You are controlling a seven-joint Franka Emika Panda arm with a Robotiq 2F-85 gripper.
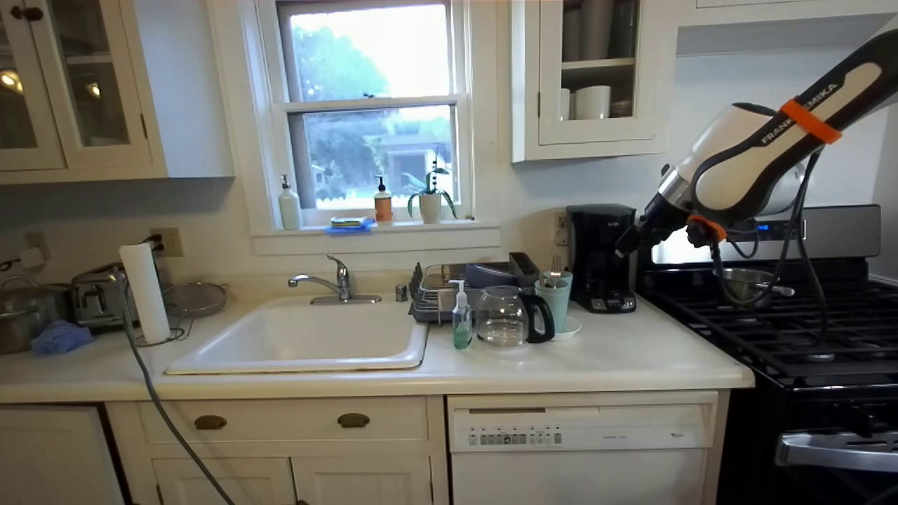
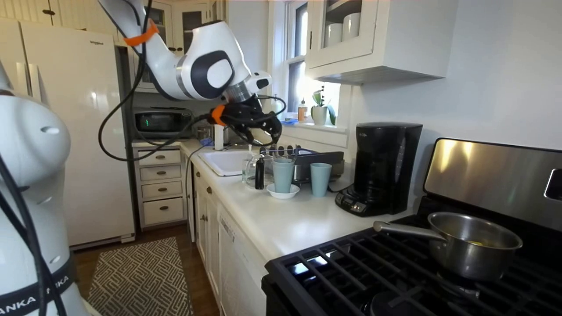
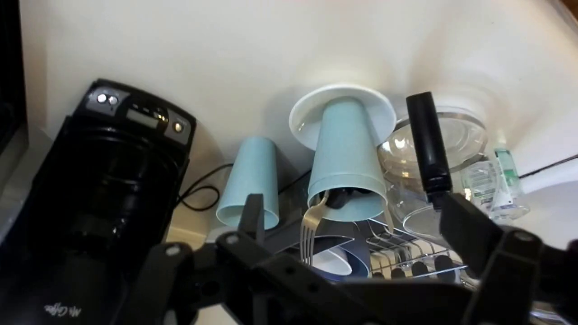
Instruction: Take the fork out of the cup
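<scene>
Robot fingers [image 3: 469,235], spread wide and empty, hang above the counter [image 2: 281,221]; ahead and below, framed between them in the wrist view, a fork [image 3: 311,222] leans tines-up, long axis near upright, in the pale blue-green cup [image 3: 346,149] on a saucer [image 3: 303,118]

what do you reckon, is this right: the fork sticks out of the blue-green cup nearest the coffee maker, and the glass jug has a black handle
Not quite: the wrist view shows the fork sticking out of the blue-green cup standing in the white dish, not the other cup nearest the coffee maker. The jug does have a black handle.
</scene>
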